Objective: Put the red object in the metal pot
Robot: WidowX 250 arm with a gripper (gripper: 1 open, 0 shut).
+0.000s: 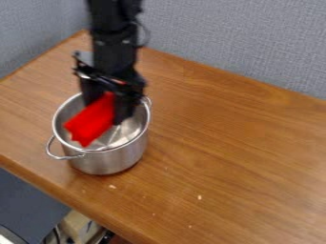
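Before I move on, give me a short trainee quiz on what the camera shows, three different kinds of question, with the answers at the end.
1. True or false: the red block is lying on the wooden table.
2. Fill in: the pot has small loop ______ at its rim.
3. Multiple choice: what is holding the block? A, a person's hand; B, the robot's tool; C, nothing.

Key: 1 false, it is held at the pot's mouth; 2 handles; 3 B.
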